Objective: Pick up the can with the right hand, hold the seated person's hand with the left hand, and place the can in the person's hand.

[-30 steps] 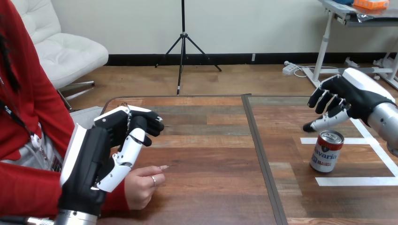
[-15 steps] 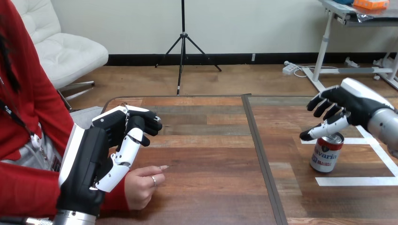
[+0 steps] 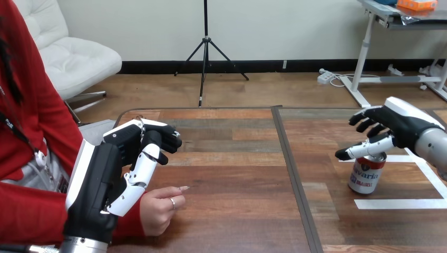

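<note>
Can (image 3: 367, 174) upright; right hand (image 3: 399, 124) spread loosely over its top; left hand (image 3: 105, 174) curled, empty, beside person's hand (image 3: 158, 208).

The small cylindrical metal can (image 3: 367, 175) is red and white, silver-topped. The wooden plank table (image 3: 237, 158) is streaked brown (white tape lines (image 3: 400, 203) cross it). The left hand (image 3: 113, 168) and right hand (image 3: 392, 124) are black, white-shelled.

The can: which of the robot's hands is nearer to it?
Right. The right hand is just above the can; the left hand is far off across the table, beside the person's hand.
</note>
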### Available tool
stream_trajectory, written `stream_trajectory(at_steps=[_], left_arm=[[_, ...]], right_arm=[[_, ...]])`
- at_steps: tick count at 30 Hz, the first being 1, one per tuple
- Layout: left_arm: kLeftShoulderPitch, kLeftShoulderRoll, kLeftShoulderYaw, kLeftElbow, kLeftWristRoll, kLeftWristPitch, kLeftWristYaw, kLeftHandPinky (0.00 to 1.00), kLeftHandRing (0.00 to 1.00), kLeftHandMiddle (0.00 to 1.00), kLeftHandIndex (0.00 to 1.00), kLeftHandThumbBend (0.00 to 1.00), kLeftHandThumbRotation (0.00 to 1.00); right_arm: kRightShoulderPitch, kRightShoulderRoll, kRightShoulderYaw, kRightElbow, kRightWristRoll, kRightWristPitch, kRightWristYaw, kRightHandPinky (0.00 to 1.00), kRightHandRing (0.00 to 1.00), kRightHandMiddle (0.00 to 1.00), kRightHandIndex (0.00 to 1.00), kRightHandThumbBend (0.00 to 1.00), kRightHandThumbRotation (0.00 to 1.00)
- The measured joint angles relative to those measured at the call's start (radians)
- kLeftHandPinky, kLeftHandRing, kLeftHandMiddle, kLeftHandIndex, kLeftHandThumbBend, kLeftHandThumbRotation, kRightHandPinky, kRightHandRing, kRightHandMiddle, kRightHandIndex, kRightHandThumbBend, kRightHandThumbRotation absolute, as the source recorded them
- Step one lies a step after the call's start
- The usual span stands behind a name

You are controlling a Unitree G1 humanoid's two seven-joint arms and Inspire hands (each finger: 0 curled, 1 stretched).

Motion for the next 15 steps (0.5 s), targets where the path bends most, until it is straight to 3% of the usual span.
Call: stream_trajectory(at_steps=[15], left_arm=[[0.001,0.001,0.0,0.0,-0.001,-0.006,-0.001,0.47,0.56,0.56,0.53,0.09,0.66]], right_arm=[[0.0,0.0,0.003,0.023,-0.017,0.013,0.004,0.73,0.81,0.84,0.85,1.0,0.47]])
